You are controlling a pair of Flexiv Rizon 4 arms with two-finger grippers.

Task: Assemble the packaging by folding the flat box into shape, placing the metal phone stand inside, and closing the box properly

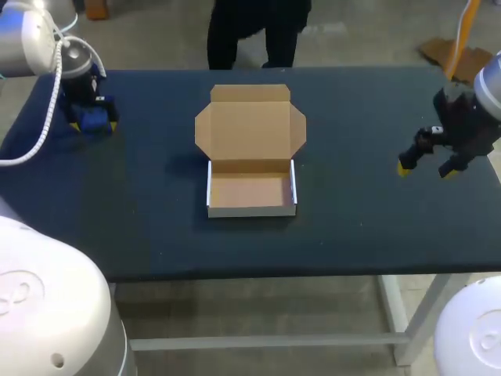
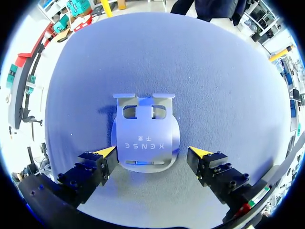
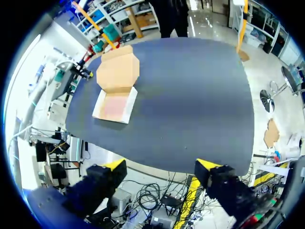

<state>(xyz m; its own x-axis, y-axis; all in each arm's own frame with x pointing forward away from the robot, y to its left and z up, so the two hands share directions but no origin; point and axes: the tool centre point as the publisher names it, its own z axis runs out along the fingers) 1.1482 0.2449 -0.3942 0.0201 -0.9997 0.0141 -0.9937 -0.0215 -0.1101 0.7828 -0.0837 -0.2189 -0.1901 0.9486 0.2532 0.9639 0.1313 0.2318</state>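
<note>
The cardboard box [image 1: 250, 160] sits mid-table, its white-sided tray folded up and its brown lid lying open and flat towards the far edge. The same box [image 3: 116, 86] shows far ahead of my right gripper. A silvery metal phone stand [image 2: 145, 133] lies flat on the cloth, its near edge between the yellow tips of my left gripper [image 2: 152, 153], which is open around it and low at the table's far left [image 1: 94, 123]. Well clear of the box, my right gripper [image 1: 427, 164] hangs open and empty near the table's right edge [image 3: 162, 165].
The table [image 1: 352, 227] wears a dark blue cloth. Nothing else lies on it. Its right edge is just beside my right gripper, and its far left corner is close behind my left gripper.
</note>
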